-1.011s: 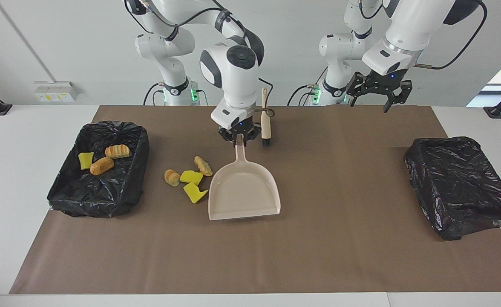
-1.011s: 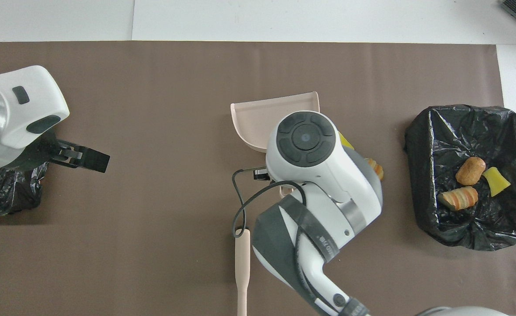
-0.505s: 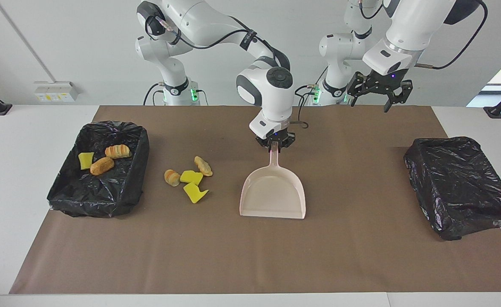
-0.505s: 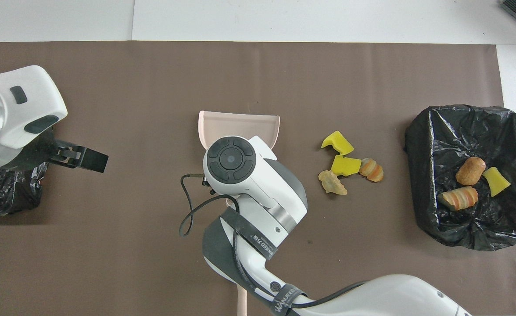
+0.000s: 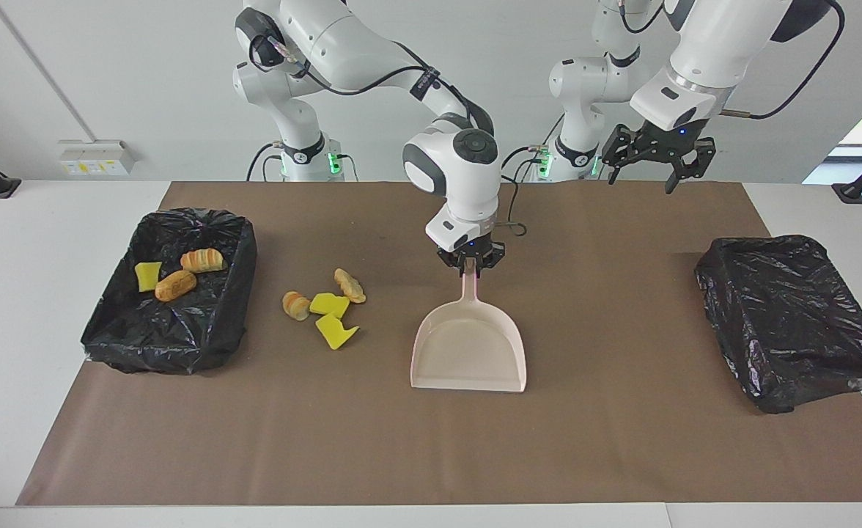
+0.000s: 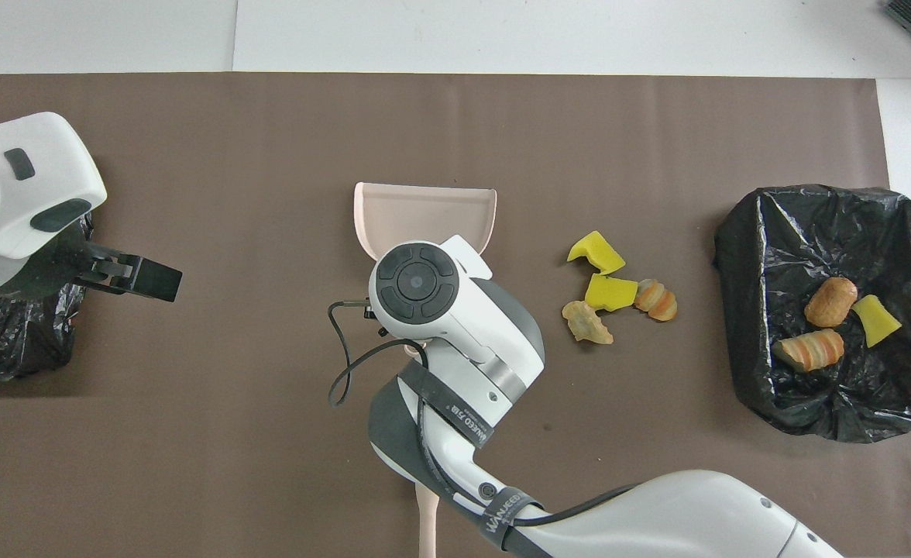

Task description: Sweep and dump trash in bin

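Hiding the dustpan (image 6: 424,213) handle, the right hand (image 5: 470,265) grips it.

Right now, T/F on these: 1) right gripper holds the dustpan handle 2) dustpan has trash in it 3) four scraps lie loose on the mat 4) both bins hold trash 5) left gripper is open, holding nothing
1) True: the right gripper is shut on the dustpan handle.
2) False: the pan is empty.
3) True: four loose scraps lie beside the dustpan.
4) False: only the right-arm-end bin holds three scraps; the left-arm-end bin shows none.
5) True: the left gripper is open in the air.
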{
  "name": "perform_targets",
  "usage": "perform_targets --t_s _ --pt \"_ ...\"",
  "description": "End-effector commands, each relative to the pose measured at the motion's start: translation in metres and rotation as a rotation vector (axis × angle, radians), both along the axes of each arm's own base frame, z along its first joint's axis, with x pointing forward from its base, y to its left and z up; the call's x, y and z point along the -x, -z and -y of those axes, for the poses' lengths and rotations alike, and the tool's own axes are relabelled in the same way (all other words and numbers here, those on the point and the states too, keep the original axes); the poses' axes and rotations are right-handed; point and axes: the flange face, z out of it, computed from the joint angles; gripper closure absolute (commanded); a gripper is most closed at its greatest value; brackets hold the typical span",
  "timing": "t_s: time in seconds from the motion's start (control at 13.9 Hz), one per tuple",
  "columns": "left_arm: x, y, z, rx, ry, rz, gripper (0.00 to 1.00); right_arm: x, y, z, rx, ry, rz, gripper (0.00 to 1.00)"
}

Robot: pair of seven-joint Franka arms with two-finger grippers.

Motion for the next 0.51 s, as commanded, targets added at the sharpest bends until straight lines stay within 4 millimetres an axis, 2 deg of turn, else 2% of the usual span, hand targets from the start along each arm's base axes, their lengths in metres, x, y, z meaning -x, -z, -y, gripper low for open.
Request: perform_targets --t_s 0.0,0.07,0.14,0.22,0.29,0.43 --pt "0.004 -0.007 -0.006 -0.001 -0.006 0.003 0.00 -0.003 -0.002 0.005 0.010 -0.035 0.012 0.00" --pt "0.005 -0.010 -0.007 -0.001 -0.008 0.004 0.00 -0.003 -0.006 0.006 0.011 -0.036 0.015 0.00" --pt "0.008 -0.011 -0.010 -0.003 -0.011 -0.001 0.00 -0.006 -0.016 0.015 0.005 -0.015 0.010 0.00" --pt "0.008 -0.014 -0.015 -0.004 -0.020 0.002 0.00 -0.013 -0.031 0.034 0.019 0.016 -0.002 0.00" --pt "0.007 -0.014 -0.022 -0.002 -0.034 0.003 0.00 -0.011 -0.050 0.045 0.015 0.031 -0.028 0.00" --pt "0.006 -0.014 -0.021 0.001 -0.035 0.010 0.00 0.007 -0.091 0.053 0.027 0.015 -0.048 0.00"
